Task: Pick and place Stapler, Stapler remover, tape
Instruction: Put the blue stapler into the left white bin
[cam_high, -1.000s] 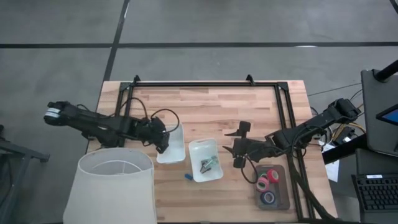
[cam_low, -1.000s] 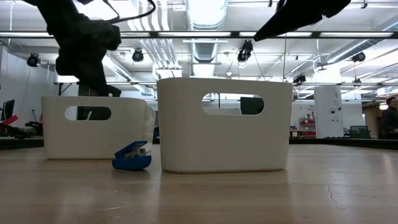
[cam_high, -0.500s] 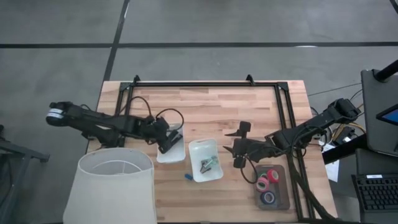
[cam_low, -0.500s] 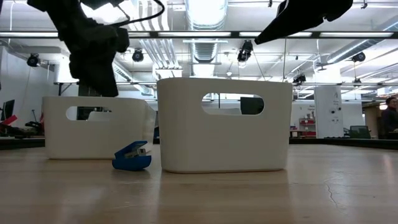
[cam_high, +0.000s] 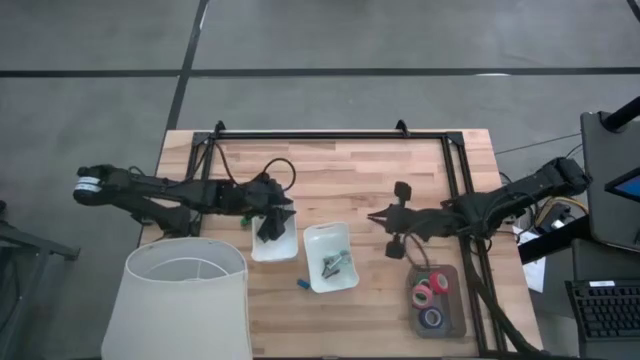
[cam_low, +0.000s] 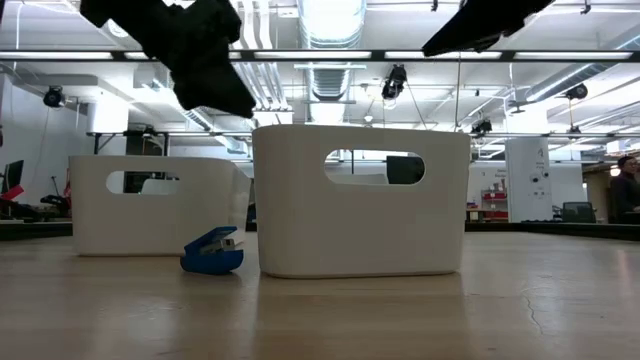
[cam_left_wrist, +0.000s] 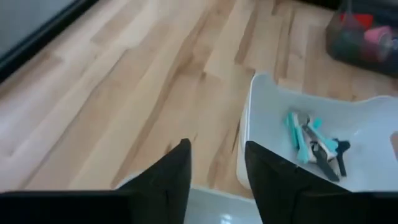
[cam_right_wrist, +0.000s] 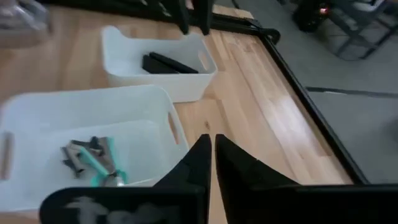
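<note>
The black stapler (cam_right_wrist: 169, 63) lies on the floor of the left white tray (cam_high: 258, 248). My left gripper (cam_left_wrist: 216, 167) hangs open above that tray, nothing between its fingers. A blue stapler remover (cam_low: 212, 250) sits on the table in front of the gap between the two trays. The middle white tray (cam_high: 312, 238) holds teal and dark removers (cam_right_wrist: 93, 158). The tape rolls (cam_high: 431, 292) lie in a dark tray at the near right. My right gripper (cam_right_wrist: 211, 149) is shut, empty, right of the middle tray.
A big white lampshade (cam_high: 185, 300) stands at the near left corner. A black frame (cam_high: 330, 135) runs along the table's far edge and down the right side. Bare wood lies between the trays and the far edge.
My left gripper has risen out of the left tray and drifted a little toward the middle tray. My right gripper has shut, turned, and pulled back slightly toward the table's right and far edges.
</note>
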